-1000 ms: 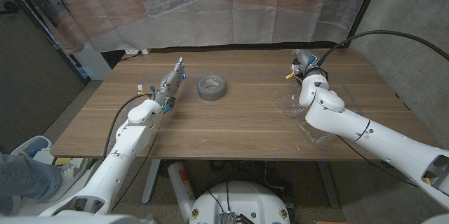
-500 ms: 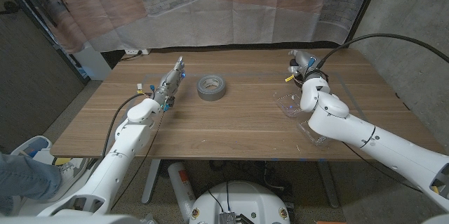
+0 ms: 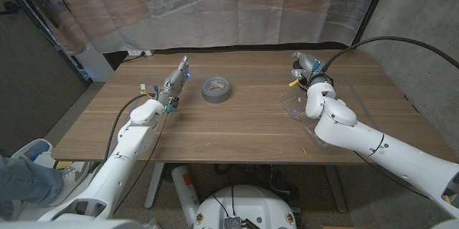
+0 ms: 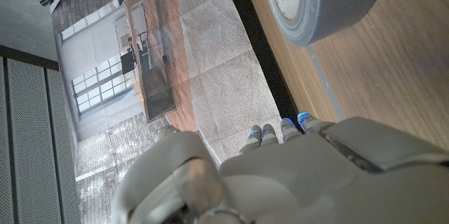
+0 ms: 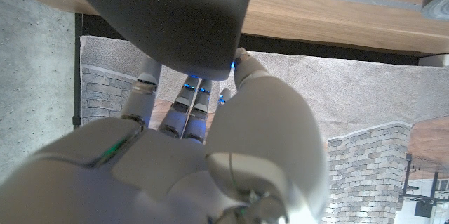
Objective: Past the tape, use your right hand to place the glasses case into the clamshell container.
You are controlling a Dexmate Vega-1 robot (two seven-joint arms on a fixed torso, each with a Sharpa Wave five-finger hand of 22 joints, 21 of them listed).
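While the right hand (image 3: 305, 64) reaches over the far right part of the table (image 3: 237, 125), its fingers (image 5: 189, 101) curl around a dark, rounded object, the glasses case (image 5: 168, 13), which the right wrist view shows pressed against the fingertips and thumb. In the head view the case itself is too hidden behind the hand to make out clearly. Just near of that hand, the clear clamshell container (image 3: 295, 105) lies on the wood, partly covered by the right forearm; whether its lid stands open cannot be told. The hand sits at the far edge of the container rather than inside it.

Toward the middle of the far half of the table lies 1 roll of grey tape (image 3: 216, 88), flat on its side, well apart from the container. To the left of the tape, the left hand (image 3: 175, 82) stretches out with its fingers straight and close together, holding nothing; its fingertips point toward the far edge. The left wrist view shows the same roll close past the fingertips (image 4: 280, 127), not touching them.
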